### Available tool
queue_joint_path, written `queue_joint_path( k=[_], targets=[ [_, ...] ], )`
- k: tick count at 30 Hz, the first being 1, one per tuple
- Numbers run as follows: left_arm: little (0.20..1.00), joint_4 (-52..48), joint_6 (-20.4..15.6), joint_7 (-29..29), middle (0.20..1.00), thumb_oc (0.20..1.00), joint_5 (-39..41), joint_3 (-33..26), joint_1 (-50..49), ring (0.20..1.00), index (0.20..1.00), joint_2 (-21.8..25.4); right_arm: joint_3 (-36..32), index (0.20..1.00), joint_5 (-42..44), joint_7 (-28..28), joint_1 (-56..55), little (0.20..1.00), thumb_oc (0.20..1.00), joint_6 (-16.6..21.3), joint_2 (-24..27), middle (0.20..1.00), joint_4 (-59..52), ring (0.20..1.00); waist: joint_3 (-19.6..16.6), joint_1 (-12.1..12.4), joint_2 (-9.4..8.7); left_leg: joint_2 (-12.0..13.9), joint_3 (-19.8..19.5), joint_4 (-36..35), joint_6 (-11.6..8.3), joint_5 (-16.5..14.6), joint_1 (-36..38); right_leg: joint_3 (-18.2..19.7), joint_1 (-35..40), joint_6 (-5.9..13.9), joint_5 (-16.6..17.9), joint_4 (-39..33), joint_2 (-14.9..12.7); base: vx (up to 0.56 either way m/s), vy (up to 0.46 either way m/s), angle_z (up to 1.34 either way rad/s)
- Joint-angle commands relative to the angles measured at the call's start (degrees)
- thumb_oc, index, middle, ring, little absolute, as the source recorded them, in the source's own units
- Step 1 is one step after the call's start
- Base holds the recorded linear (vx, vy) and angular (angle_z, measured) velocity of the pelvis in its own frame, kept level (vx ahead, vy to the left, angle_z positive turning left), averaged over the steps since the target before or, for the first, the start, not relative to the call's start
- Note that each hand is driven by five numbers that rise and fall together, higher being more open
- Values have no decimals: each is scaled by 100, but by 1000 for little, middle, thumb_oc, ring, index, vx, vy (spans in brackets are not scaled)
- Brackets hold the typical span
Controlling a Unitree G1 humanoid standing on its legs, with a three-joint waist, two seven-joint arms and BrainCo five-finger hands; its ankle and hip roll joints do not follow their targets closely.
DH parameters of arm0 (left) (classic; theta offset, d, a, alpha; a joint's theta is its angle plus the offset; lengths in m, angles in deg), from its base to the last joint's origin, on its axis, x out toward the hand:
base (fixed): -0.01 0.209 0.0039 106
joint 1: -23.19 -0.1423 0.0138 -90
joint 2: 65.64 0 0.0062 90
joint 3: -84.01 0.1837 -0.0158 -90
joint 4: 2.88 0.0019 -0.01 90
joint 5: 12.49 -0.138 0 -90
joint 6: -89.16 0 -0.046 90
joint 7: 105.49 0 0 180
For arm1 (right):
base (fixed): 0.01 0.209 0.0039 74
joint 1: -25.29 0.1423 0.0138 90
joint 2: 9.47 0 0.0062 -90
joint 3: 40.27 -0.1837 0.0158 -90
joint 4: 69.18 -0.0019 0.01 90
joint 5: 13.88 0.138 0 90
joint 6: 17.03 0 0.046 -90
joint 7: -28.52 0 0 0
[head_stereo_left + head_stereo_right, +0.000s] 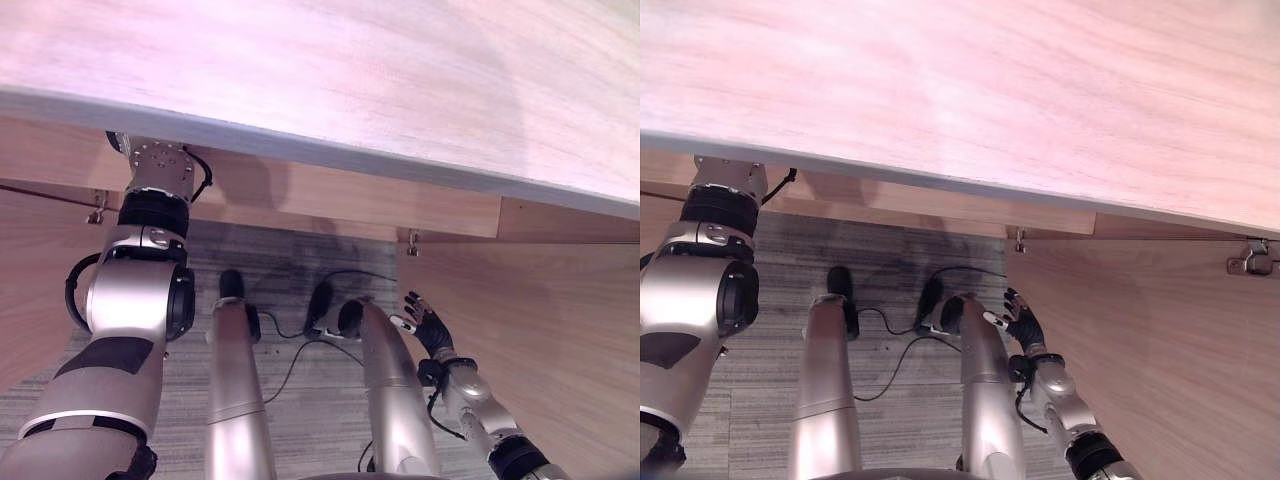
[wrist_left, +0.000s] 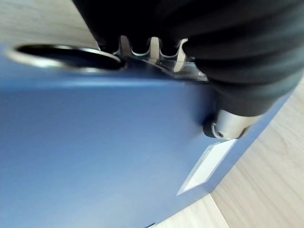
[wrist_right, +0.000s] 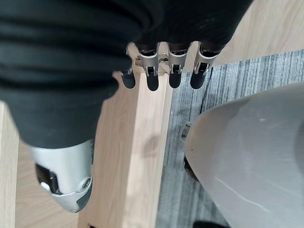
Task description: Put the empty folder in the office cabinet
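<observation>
Currently left hand (image 2: 190,42) curled on blue folder (image 2: 95,152); right hand (image 3: 161,71) relaxed by cabinet door (image 3: 142,156). Advise: keep folder level, clear door edge.

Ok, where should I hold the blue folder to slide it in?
Pinch the blue folder at the edge beside its finger hole, coming over that edge: the flat slab suits fingers behind, thumb in front, probably as the left hand has it.
</observation>
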Motion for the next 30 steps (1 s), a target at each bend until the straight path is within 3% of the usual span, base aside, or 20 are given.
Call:
queue_joint_path(
  k=[1,30],
  targets=[
    [200,-15,-169,354,200,200,-513,169,776,200,200,958,-95,1000,122,-10,-142,1000,1000,250,287,1000,-423,1000,-185,-271,210,22,180,656,365,-1274,209,655,232,608,-121,-257,290,0,0,0],
    [200,579,238,393,200,200,-536,-202,575,200,200,983,-211,1000,169,86,-240,1000,1000,276,361,1000,-555,1000,-498,-371,249,-61,175,491,415,-1264,130,682,139,559,-73,-442,385,-1,4,0]
  ],
)
